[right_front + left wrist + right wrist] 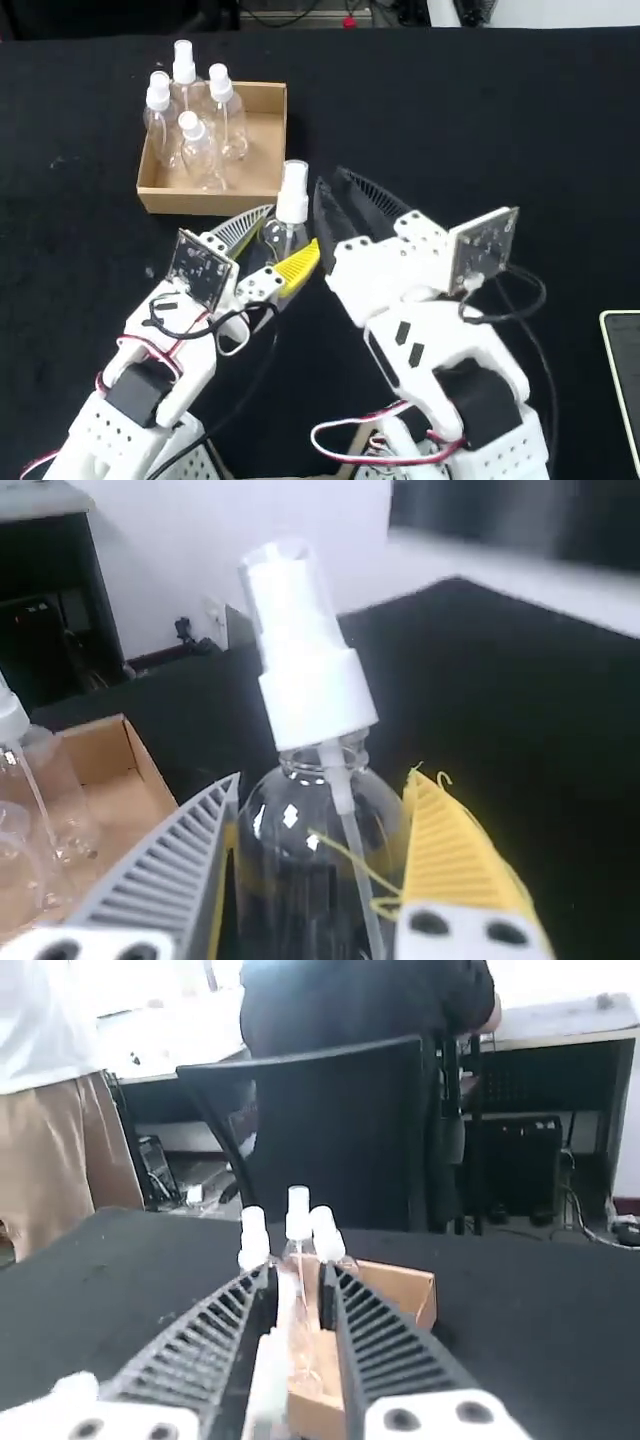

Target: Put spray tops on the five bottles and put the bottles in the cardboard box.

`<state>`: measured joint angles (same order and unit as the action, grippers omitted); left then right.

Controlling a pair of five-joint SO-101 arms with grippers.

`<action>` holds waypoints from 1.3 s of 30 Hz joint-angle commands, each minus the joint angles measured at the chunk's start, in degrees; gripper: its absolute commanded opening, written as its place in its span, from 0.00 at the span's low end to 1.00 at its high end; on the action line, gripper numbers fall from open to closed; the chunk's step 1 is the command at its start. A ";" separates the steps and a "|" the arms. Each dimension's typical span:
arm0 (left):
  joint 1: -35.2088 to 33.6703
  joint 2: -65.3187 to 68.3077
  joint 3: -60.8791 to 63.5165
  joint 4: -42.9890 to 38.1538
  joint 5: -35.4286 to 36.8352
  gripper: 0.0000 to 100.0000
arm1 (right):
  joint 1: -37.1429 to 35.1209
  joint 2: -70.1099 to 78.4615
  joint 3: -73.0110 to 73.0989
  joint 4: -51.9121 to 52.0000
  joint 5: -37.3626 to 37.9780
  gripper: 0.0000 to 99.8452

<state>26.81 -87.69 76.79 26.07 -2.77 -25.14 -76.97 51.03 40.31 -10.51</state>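
Left wrist view: the clear spray bottle (310,850) is cut off at the bottom edge, so I cannot see its base. High view hides the base too, behind the left gripper (290,232). Right wrist view: there is a pale blur in the slot between the black fingers (385,1350), which I cannot identify. The fingers partly cover the cardboard box (400,1285).

Left gripper clamps the bottle's shoulder between grey finger (165,870) and yellow finger (450,850). White spray top (305,650) sits on the neck. Right gripper (331,180) fingers are narrowly parted and grip nothing I can see, tips just beside the spray top.

High view: held bottle is left of centre, just outside the box's lower right corner. Four capped bottles (228,120) stand in the box, upper left.
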 commanded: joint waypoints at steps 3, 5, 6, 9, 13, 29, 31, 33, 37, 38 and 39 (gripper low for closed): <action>0.13 -0.79 -0.66 0.18 -0.44 0.15 | 4.04 10.15 -6.46 -1.67 0.18 0.06; 0.13 -0.79 -1.10 0.18 -0.44 0.15 | 5.71 12.09 -6.46 -1.32 0.18 0.06; 0.13 -0.79 -1.27 0.18 -0.44 0.15 | 6.33 12.26 -6.11 -1.23 0.18 0.06; 0.13 -0.79 -1.19 0.18 -0.44 0.15 | 6.42 11.91 -4.26 -1.67 0.18 0.06; 0.13 -0.79 -1.63 -0.09 -0.44 0.15 | 3.16 11.82 -1.80 -1.58 0.53 0.06; -0.48 -0.79 -1.71 -0.62 -2.55 0.15 | -2.20 2.33 0.84 5.80 0.62 0.06; -0.48 -0.79 -1.63 -1.67 -2.55 0.15 | -2.20 -0.48 2.15 6.68 0.62 0.06; -0.48 -0.79 -1.63 -1.85 -2.55 0.15 | -2.20 -2.15 3.47 5.89 0.62 0.06; -0.48 -0.79 -1.63 -1.85 -2.55 0.15 | -2.20 -1.19 4.44 4.57 0.62 0.06; -0.48 -0.79 -1.63 -1.85 -2.64 0.15 | -2.20 -0.66 4.44 4.48 0.62 0.06; -0.48 -0.79 -1.63 -1.85 -2.73 0.15 | -2.29 -0.04 4.44 4.48 0.62 0.06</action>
<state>26.73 -87.78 77.41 25.63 -4.88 -26.81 -78.11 55.78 46.37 -10.51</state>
